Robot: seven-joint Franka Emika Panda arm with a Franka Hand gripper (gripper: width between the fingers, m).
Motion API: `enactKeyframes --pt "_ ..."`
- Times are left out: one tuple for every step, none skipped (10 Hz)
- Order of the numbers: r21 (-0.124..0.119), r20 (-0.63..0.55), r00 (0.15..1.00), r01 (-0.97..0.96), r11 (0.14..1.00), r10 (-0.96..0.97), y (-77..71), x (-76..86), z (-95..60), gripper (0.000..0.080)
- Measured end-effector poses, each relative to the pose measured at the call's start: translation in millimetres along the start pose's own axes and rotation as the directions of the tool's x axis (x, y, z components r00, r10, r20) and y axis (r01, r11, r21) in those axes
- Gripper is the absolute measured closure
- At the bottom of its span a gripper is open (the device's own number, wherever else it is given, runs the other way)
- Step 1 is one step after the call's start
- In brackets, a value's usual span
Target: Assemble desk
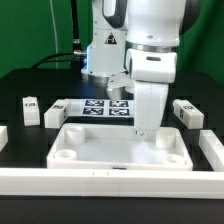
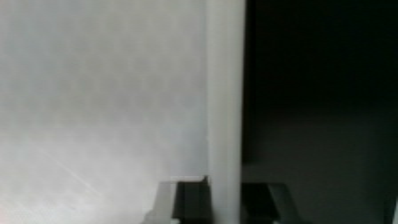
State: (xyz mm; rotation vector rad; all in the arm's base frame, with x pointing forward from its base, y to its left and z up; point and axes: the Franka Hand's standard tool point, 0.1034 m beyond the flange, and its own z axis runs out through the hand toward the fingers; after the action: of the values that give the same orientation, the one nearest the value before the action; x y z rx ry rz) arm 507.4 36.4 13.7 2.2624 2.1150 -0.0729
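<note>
Tabletop pinched by its far rim.
Exterior view, left to right: a loose leg [image 1: 30,108] lies at ten o'clock from the tabletop [image 1: 105,146]. The marker board [image 1: 105,106] lies at twelve. The gripper [image 2: 226,205], jaws pinching the tray's far edge, stands at one o'clock. Another leg [image 1: 186,112] lies at two.

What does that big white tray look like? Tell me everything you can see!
The tabletop is a big white plastic-looking tray, rectangular, with a raised rim and round sockets in its corners. It lies flat, open side up, on the black table, behind the front rail. The gripper is down at its far rim and squeezes it.
</note>
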Motion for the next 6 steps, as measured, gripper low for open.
enactKeyframes --pt "0.003 0.0 1.0 0.004 1.0 -0.004 -0.2 2.2 -0.2 0.0742" --pt "0.003 0.0 1.0 0.002 1.0 -0.002 -0.3 1.5 -0.1 0.0742" --pt "0.003 0.0 1.0 0.002 1.0 -0.002 -0.3 1.4 -0.1 0.0742" --pt "0.003 0.0 1.0 0.002 1.0 -0.002 -0.3 1.6 0.0 0.0742" --pt "0.004 -0.002 1.0 0.009 1.0 -0.009 2.6 6.5 0.1 0.0742" --pt "0.006 -0.003 1.0 0.017 1.0 -0.017 6.8 15.8 -0.4 0.0742"
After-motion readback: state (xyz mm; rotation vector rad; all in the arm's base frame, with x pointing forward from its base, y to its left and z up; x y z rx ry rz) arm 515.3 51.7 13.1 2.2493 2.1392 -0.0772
